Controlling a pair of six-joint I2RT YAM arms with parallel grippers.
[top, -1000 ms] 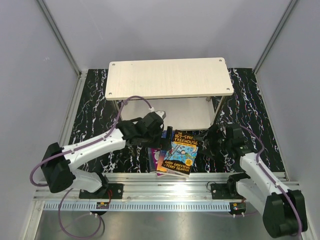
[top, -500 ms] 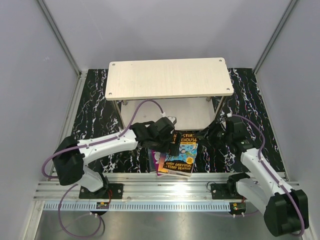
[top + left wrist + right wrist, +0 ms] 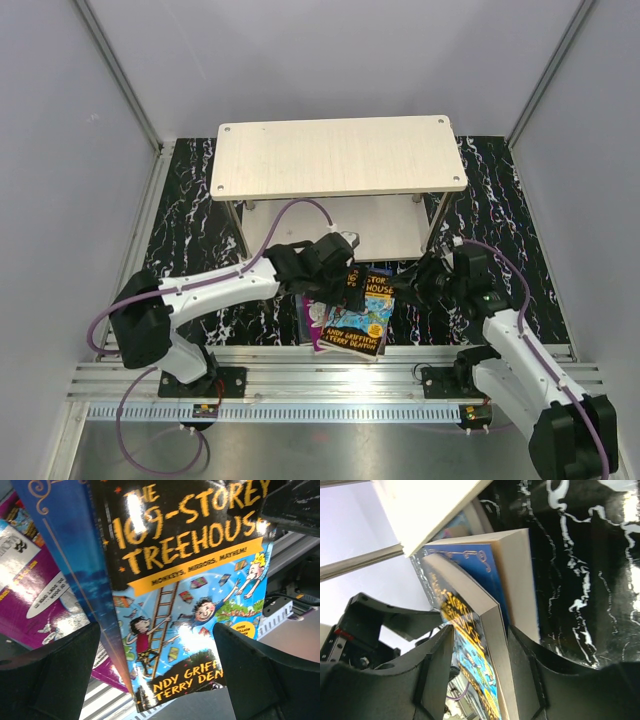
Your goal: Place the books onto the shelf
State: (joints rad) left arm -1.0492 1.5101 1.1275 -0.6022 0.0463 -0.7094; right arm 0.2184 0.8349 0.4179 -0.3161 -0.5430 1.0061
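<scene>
A: Starting at the left, then. Anything on the left tool (image 3: 348, 280)?

B: Reaches in from its base toward the middle of the desk (image 3: 190, 240) and hovers over the books. Holds its fingers (image 3: 50, 675) wide apart, gripping nothing. Straddles the cover of the Treehouse book (image 3: 185, 580) in the left wrist view. Hard to tell from that angle whether touching the cover or just clear of it.

A: And moving right, under that cover?

B: Shows a dark grey-blue book lowest, then a purple one, poking out to the left. Then a blue book (image 3: 65, 555) above it, then the Treehouse book on top, turned a little askew from the three beneath. Puts all four on the black marbled desk, near the arm bases, between the two tools.

A: Any relation to the shelf (image 3: 340, 155)?

B: Stands behind the books at the back of the desk, with its pale top board facing up. Not touching any of the four.

A: And at the right?

B: Leaves only the right tool (image 3: 410, 282), low beside the pile and part open around the right edge of the Treehouse book. Has the pale page edge between both fingers (image 3: 437, 670) in the right wrist view. Tilts that side up, opening a wedge of a gap above the blue book, with a shelf board just beyond.
</scene>
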